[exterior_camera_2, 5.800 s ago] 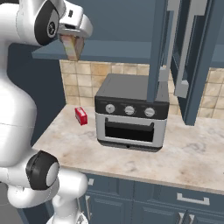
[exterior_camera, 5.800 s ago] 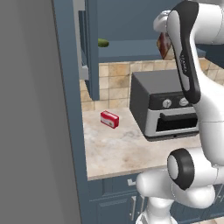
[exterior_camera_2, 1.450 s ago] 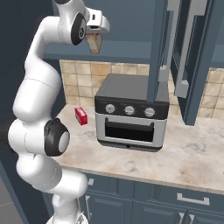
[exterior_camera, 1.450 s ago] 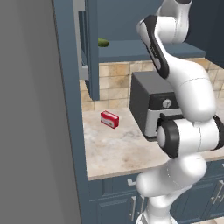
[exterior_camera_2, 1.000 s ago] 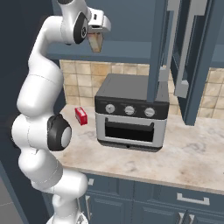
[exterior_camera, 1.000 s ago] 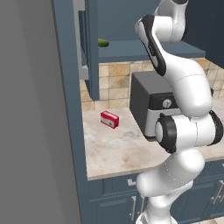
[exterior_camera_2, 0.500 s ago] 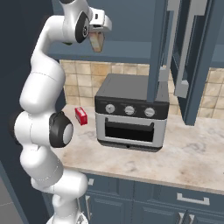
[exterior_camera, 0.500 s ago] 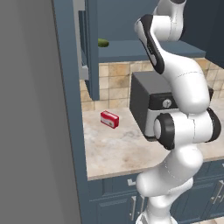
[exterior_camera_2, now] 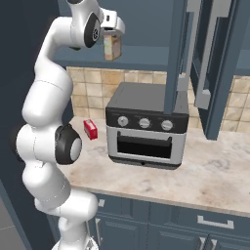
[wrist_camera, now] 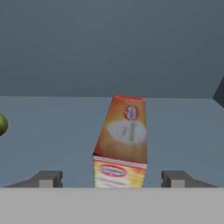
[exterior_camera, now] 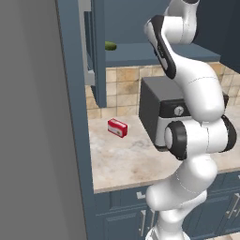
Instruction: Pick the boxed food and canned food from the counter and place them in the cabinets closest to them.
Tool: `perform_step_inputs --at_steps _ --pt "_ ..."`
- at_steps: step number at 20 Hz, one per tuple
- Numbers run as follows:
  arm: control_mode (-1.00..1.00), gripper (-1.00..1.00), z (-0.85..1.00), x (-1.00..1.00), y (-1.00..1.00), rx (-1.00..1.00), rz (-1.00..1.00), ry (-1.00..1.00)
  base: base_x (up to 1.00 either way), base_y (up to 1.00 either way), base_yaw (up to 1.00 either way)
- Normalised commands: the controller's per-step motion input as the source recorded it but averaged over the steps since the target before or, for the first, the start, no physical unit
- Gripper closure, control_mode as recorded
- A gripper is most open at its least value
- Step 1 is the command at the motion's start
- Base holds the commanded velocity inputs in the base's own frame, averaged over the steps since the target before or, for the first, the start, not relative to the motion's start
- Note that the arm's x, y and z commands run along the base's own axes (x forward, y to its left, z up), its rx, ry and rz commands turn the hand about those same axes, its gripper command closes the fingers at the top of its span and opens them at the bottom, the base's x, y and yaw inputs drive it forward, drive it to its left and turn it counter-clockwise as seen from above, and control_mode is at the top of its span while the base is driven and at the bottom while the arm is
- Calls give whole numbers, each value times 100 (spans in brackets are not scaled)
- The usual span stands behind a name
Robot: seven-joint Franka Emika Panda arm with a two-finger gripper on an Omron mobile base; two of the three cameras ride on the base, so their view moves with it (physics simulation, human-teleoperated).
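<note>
The boxed food (wrist_camera: 121, 144), a tall orange-tan carton, stands on the blue shelf (wrist_camera: 183, 127) of the open cabinets and looks slightly tilted in the hand view. My gripper (wrist_camera: 111, 179) is open, with its fingertips (wrist_camera: 48, 178) spread wide on either side of the carton and clear of it. From the right base view, the boxed food (exterior_camera_2: 113, 48) sits at the shelf's front edge, just under my gripper (exterior_camera_2: 113, 35). The canned food is out of view. The counter (exterior_camera_2: 210, 180) lies below.
A green fruit (exterior_camera: 110, 45) lies on the same shelf (exterior_camera: 154, 51), left of the carton, and appears as the green fruit (wrist_camera: 2, 124) at the hand view's edge. A toaster oven (exterior_camera_2: 146, 132) and a small red box (exterior_camera_2: 90, 129) sit on the counter. Open cabinet doors (exterior_camera_2: 176, 53) hang to the right.
The jaws have opened and let go of the boxed food, which now rests on the shelf. The arm has barely moved.
</note>
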Motion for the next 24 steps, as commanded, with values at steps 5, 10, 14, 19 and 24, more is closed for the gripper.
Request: perform_step_inputs --at_steps 5,10,14,19,24 --pt "-100 -100 9 -8 -6 2 0 0 0 0 0" --pt "-100 -100 12 -44 -11 3 0 -3 0 0 0" --pt "-100 -100 3 -70 -11 3 0 -4 0 0 0" --pt "-100 -100 -10 -96 -4 0 0 -8 0 0 0" --pt "-100 -100 -34 -100 0 0 0 -9 0 0 0"
